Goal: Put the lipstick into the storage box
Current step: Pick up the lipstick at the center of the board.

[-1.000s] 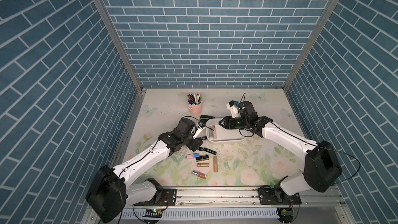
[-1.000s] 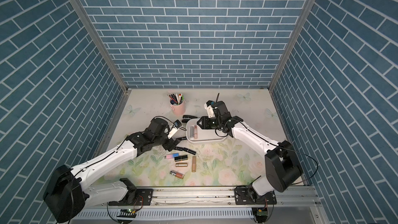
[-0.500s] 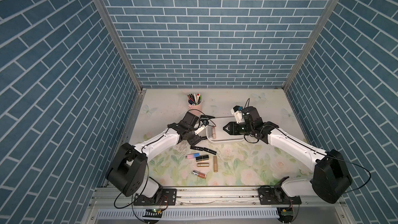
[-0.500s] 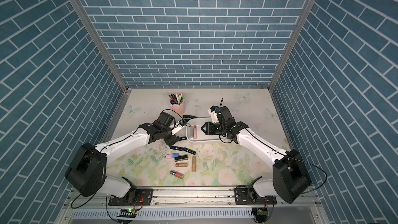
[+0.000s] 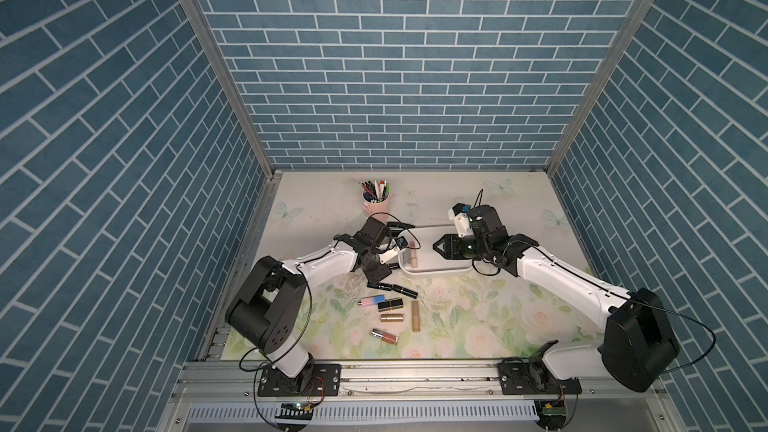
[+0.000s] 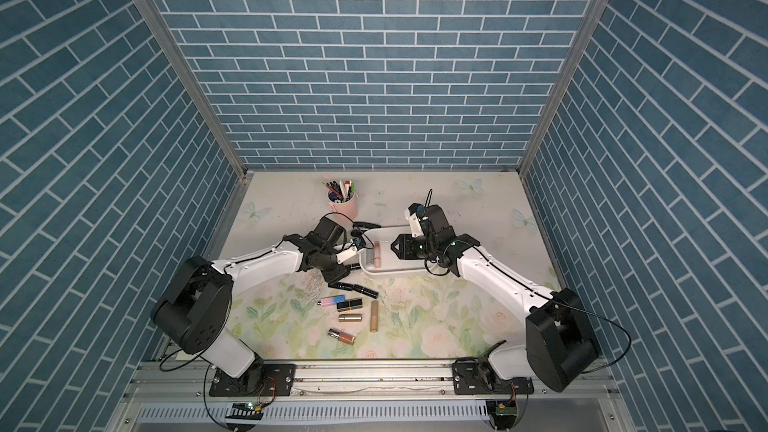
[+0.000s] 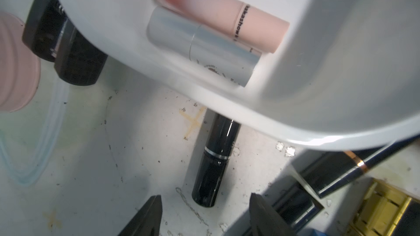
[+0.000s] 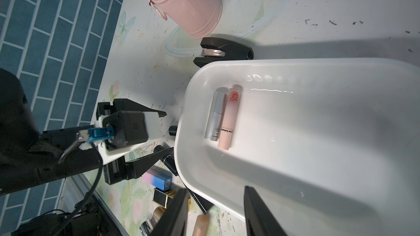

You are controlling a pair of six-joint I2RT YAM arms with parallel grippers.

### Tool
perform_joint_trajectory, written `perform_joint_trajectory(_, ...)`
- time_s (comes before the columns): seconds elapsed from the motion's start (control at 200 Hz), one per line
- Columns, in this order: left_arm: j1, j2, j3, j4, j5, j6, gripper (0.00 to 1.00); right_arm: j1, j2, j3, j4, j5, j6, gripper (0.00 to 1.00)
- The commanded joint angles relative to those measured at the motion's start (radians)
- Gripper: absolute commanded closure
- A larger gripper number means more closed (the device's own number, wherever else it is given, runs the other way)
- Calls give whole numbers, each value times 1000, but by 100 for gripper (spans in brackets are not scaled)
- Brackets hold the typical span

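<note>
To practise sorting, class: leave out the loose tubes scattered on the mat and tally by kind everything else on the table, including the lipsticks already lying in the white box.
Storage box: 1
Pink pen cup: 1
Black stapler: 1
Lipsticks in the box: 2 (silver lipstick, pink lipstick)
Total: 5

The storage box (image 8: pixel 295 121), a shallow white tray, sits flat on the tabletop (image 5: pixel 478 317); a silver lipstick (image 8: pixel 216 115) and a pale pink lipstick (image 8: pixel 229 119) lie touching, side by side, at one end, and a black lipstick (image 7: pixel 212 162) lies just outside its rim
</note>
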Motion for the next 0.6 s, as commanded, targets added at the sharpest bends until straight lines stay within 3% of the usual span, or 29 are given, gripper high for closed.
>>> perform_joint_trajectory(0.0,6,20,20,-20,13,12,35,-6,11,10,-12,14,-44,55)
perform_joint_trajectory(0.25,8,62,35,-27,11,16,36,-12,8,1,-6,16,-47,55)
perform_joint_trajectory(0.595,8,141,71,-65,31,23,50,-23,10,-8,0,17,-55,55)
